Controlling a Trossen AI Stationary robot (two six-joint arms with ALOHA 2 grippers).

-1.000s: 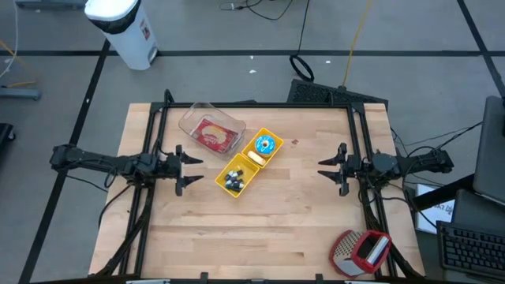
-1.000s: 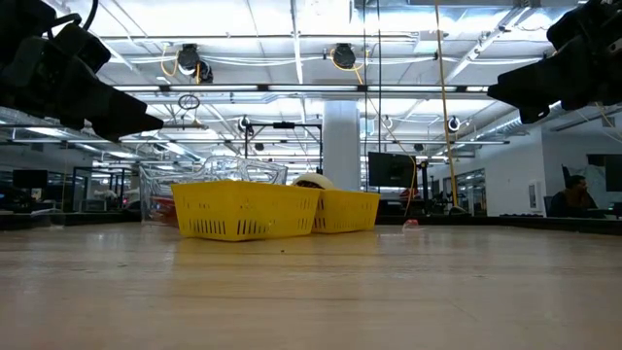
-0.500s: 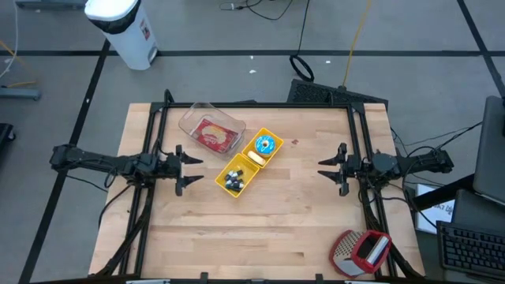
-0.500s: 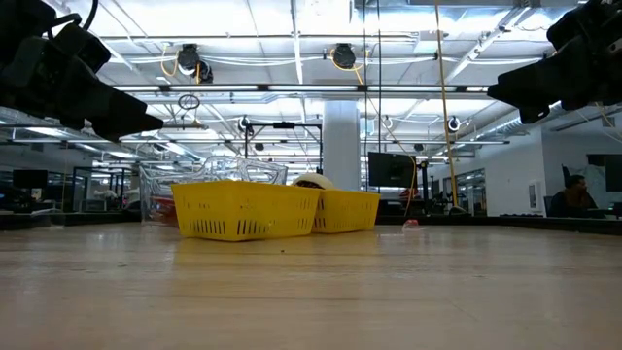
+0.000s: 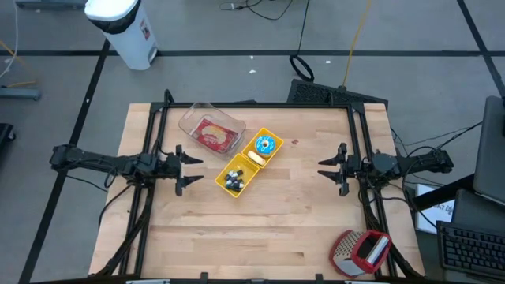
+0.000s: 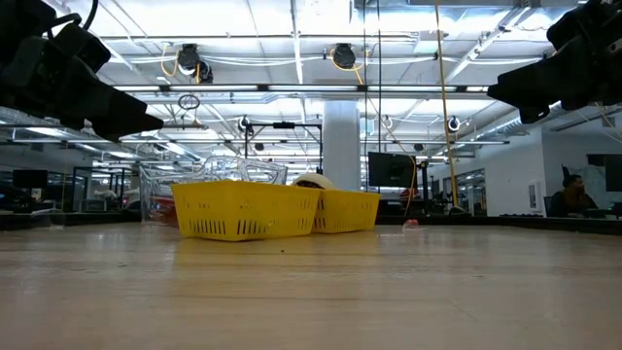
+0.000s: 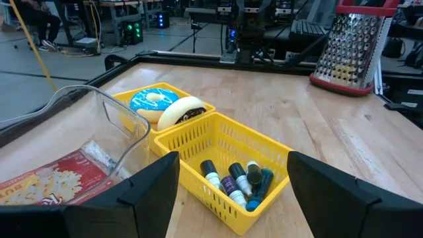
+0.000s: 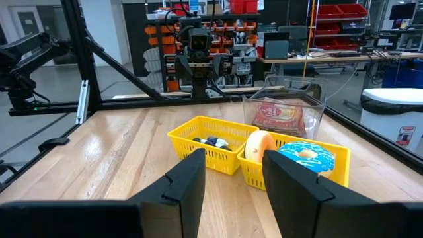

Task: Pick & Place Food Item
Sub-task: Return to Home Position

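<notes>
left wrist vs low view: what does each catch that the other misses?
Left wrist only: the bottles lying inside a bin, and the grater at the table's far side. Low only: the ceiling lights and the pillar behind the table. Both: the two yellow bins side by side, and the clear tub next to them.

Pretty bright overall. The ceiling lights point(image 6: 321, 15) glare white in the low view. The tabletop point(image 5: 276, 225) gets even overhead light, with only soft, faint shadows by the yellow bins point(image 5: 246, 163).
</notes>
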